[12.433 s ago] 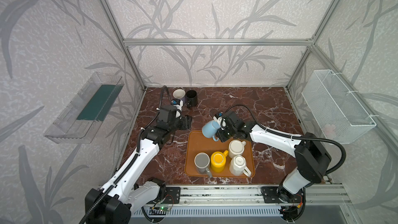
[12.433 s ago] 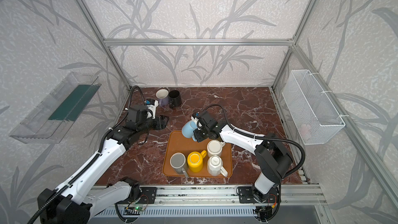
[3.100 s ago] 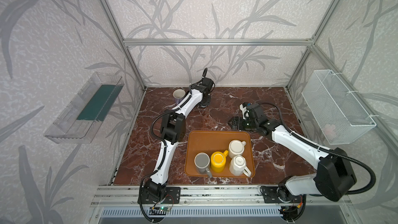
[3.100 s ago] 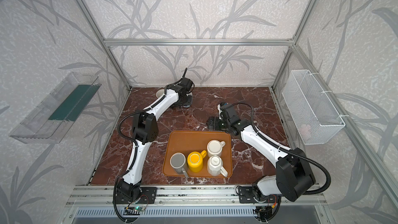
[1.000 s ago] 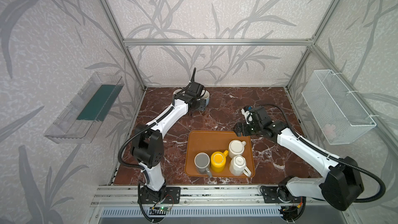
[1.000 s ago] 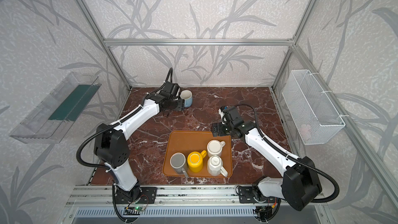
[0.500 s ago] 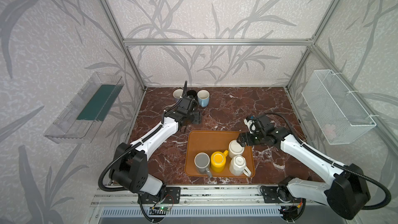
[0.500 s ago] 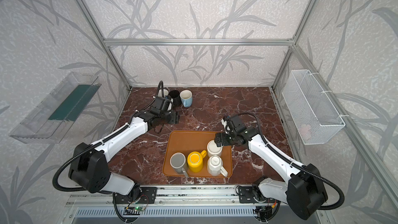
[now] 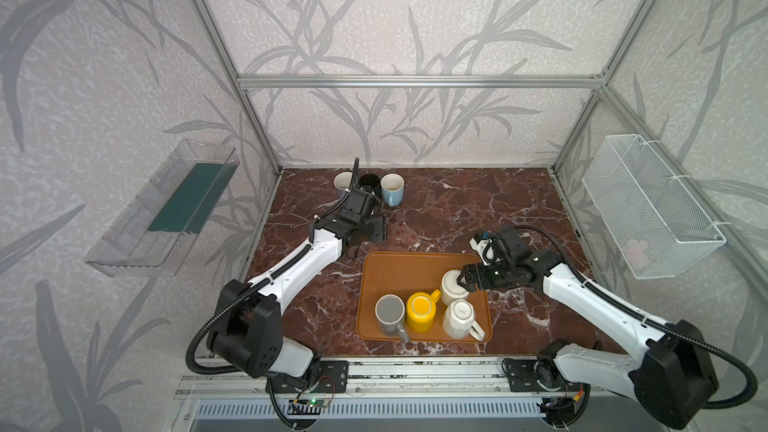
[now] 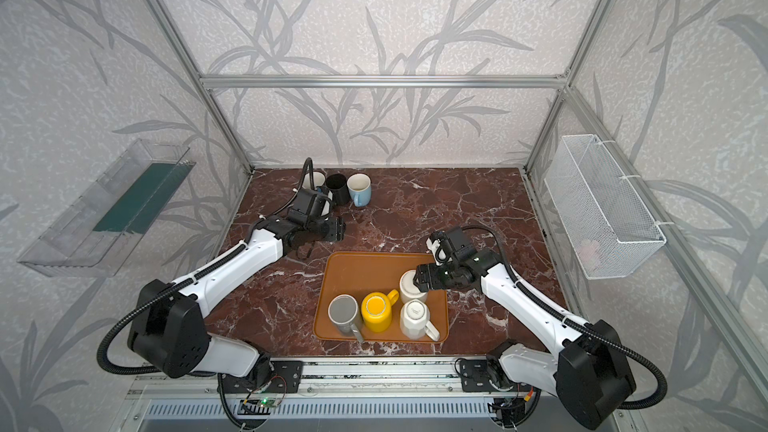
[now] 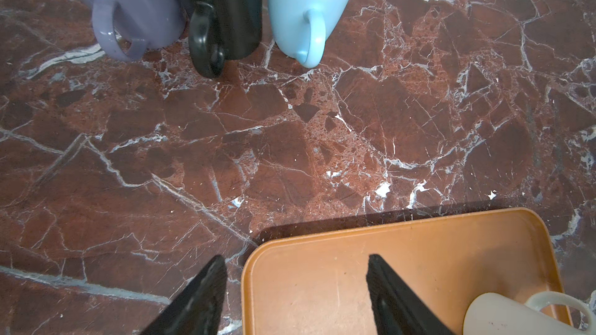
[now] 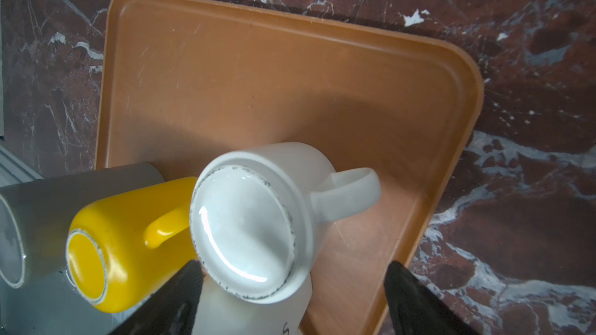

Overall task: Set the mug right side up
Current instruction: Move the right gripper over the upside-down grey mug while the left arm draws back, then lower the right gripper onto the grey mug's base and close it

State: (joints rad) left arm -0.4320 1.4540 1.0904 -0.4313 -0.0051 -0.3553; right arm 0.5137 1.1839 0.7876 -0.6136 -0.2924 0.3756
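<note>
So the job in hand is the grab, and it hasn't landed yet. The right gripper (image 12: 292, 269) hangs over the round white mug (image 12: 245, 230), which sits bottom-up on the orange tray (image 9: 399, 272), close to the tray's right edge and at the back of the little cluster there. The jaws are spread, one finger on each side of the mug's body, with nothing pinched. From the wrist view, the finger on the yellow-mug side looks very close to the wall, but I honestly can't tell if it's touching.

The neighbours are tight: the yellow mug (image 9: 420, 310) is just beside it, the faceted white mug (image 9: 459, 317) sits right in front, and the grey mug (image 9: 390, 313) is further along. All three are upside down too.

The left gripper (image 11: 295, 259) is parked over the tray's back-left corner, jaws apart and empty. Three mugs already stand upright along the back edge of the worktop (image 9: 457, 209), near its back-left corner: lavender (image 11: 138, 4), black (image 11: 232, 11) and light blue (image 11: 300, 11).

Next move, I reckon, is to drop a bit lower so the fingers get the body rather than just the foot rim, then squeeze, lift clear of the yellow one, and roll the wrist over. The handle sticks out on the side away from the yellow mug, so the fingers need to stay off it.
</note>
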